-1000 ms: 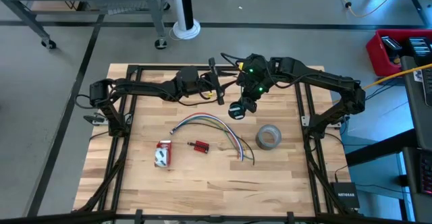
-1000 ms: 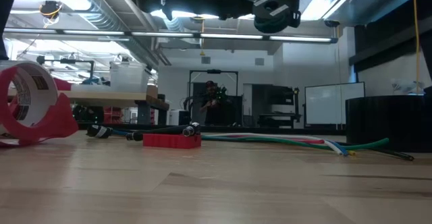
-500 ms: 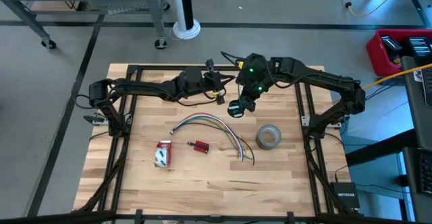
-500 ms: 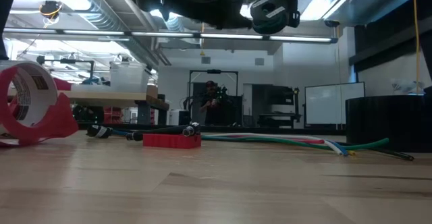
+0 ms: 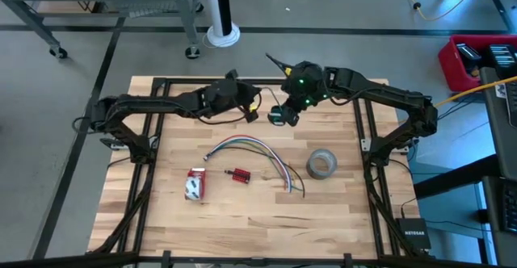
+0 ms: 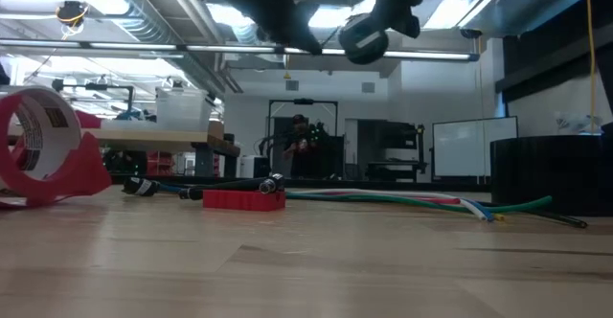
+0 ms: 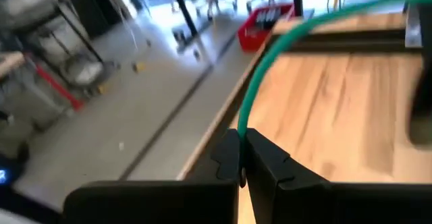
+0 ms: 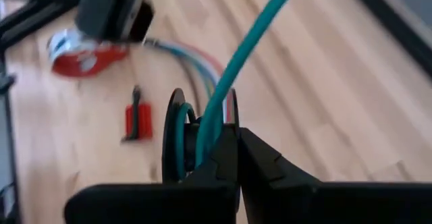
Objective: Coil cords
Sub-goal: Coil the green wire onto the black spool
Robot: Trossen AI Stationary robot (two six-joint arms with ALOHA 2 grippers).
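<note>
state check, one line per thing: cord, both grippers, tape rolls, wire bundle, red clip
cords: teal strand slack in the air between both grippers, the rest wound in a small coil by the right one.
left gripper: jaws shut on the strand.
right gripper: jaws shut on the strand, raised.
grey tape roll: flat on table.
red tape dispenser: on table.
coloured wire bundle: loose, curved.
red clip: on table.

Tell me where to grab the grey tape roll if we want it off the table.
Grey tape roll lies flat, hole up: come straight down and pinch its wall, one finger in the hole, one outside. Likely best on the side away from the coloured wires, whose ends lie near it. Left gripper and right gripper are both shut on the teal cord above the table.
</note>
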